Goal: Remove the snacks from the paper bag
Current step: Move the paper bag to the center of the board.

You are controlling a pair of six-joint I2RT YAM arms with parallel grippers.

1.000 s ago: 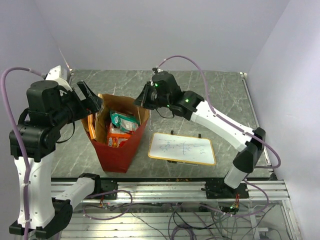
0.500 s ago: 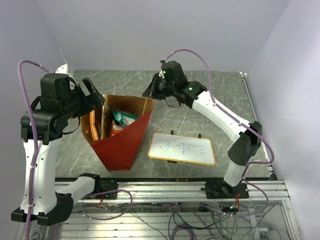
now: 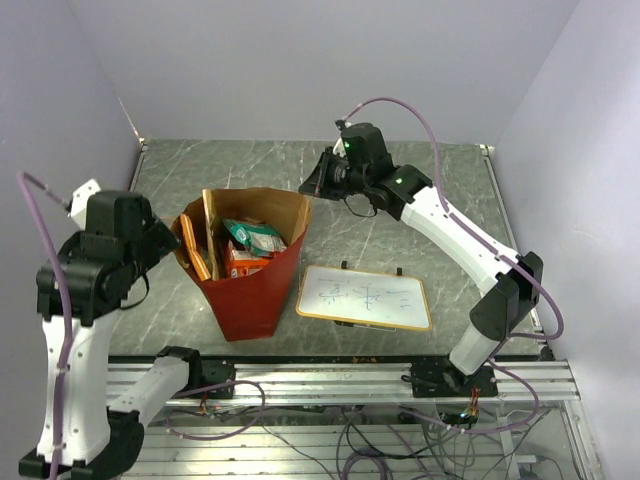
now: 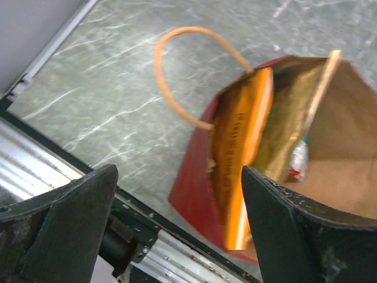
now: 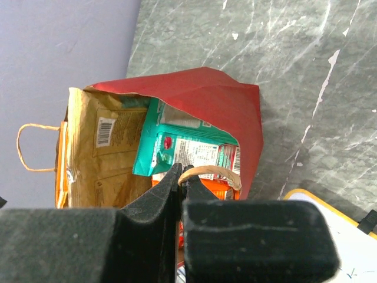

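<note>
Red paper bag [image 3: 250, 305], kraft-brown inside, on grey white-veined table [image 3: 250, 165].
Teal packet [image 3: 252, 236], orange-tan chip bag [image 3: 190, 248], and a seemingly red-orange packet [image 3: 240, 265], mostly hidden.

white arms [image 3: 452, 236], black joints, green lights, mauve cables [image 3: 400, 104].

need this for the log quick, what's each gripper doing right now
left gripper: open, holding nothing
right gripper: shut, bag handle at its tips, grip unclear

The right gripper [image 5: 179, 175], jaws pressed together, hangs above the open paper bag [image 5: 224, 106] holding a teal packet [image 5: 171, 150].
</note>
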